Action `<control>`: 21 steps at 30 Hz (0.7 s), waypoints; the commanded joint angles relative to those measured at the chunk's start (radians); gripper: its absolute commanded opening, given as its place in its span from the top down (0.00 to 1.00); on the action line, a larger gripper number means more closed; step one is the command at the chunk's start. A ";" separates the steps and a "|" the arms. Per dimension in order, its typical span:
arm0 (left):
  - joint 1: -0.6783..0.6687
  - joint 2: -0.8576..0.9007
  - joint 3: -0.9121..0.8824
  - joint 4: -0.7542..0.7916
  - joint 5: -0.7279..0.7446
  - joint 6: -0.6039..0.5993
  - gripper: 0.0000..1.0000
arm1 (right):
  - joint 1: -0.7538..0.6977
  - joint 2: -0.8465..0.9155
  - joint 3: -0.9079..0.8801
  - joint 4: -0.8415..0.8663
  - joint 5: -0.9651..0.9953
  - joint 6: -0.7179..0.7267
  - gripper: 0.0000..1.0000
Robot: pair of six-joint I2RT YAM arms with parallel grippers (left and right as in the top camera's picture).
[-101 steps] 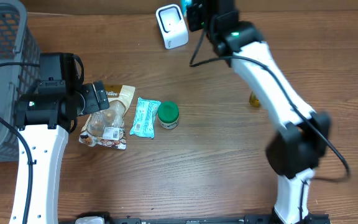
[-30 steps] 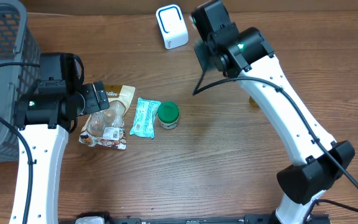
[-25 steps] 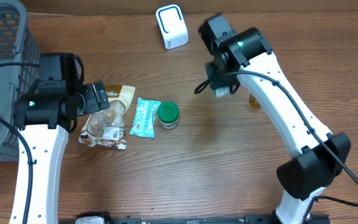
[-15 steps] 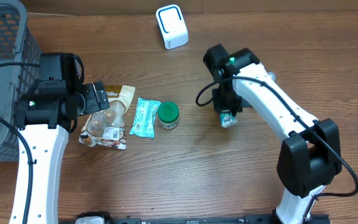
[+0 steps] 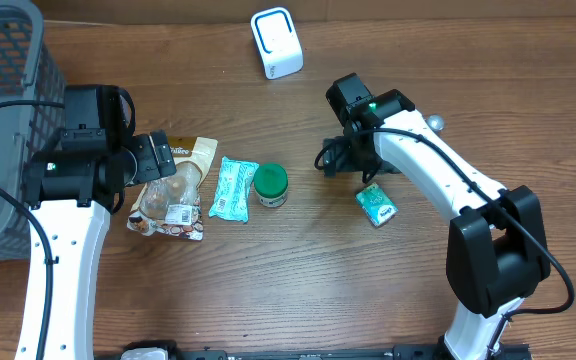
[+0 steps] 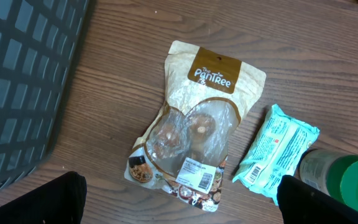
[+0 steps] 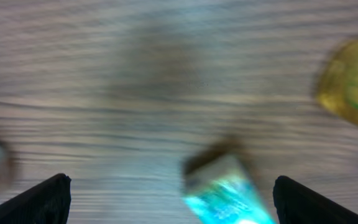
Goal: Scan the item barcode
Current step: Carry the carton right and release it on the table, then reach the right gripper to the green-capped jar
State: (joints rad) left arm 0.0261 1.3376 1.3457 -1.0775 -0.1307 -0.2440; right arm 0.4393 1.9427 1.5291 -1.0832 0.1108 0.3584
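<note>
The white barcode scanner (image 5: 276, 42) stands at the back of the table. A small green packet (image 5: 376, 205) lies loose on the wood right of centre, blurred in the right wrist view as the green packet (image 7: 229, 194). My right gripper (image 5: 348, 163) hovers just up-left of it, open (image 7: 182, 200), holding nothing. On the left, my left gripper (image 5: 163, 158) hangs open (image 6: 188, 200) over a PanTree snack pouch (image 6: 194, 134) whose barcode label faces up.
A teal wrapped packet (image 5: 233, 188) and a green-lidded jar (image 5: 271, 185) lie right of the pouch (image 5: 173, 195). A grey mesh basket (image 5: 3, 120) fills the far left. A yellow object (image 7: 352, 82) sits near the right arm.
The right arm swung from beside the scanner down to mid-table. Its gripper opened and let go of the green packet, which now lies on the wood. The left arm stayed still.
</note>
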 commanded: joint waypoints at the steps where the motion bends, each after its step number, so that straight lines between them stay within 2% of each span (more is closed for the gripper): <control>1: -0.002 0.003 0.014 0.001 0.001 -0.011 0.00 | -0.003 -0.008 0.048 0.026 -0.114 0.048 0.00; 5: -0.002 0.003 0.014 0.001 0.001 -0.011 0.01 | -0.001 -0.051 0.219 -0.028 -0.121 0.159 0.00; 9: -0.002 0.003 0.014 0.001 0.001 -0.011 0.00 | 0.012 -0.056 0.333 -0.055 -0.188 0.143 0.00; 14: -0.002 0.003 0.014 0.001 0.001 -0.011 0.00 | 0.017 -0.056 0.351 0.024 -0.378 0.139 0.00; 17: -0.002 0.003 0.014 0.001 0.001 -0.011 0.01 | 0.018 -0.055 0.350 0.039 -0.382 0.145 0.00; 21: -0.002 0.003 0.014 0.001 0.001 -0.011 0.00 | 0.037 -0.047 0.334 0.038 -0.375 0.302 0.16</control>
State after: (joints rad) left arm 0.0261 1.3376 1.3457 -1.0779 -0.1307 -0.2440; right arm 0.4591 1.9045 1.8671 -1.0481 -0.2363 0.5385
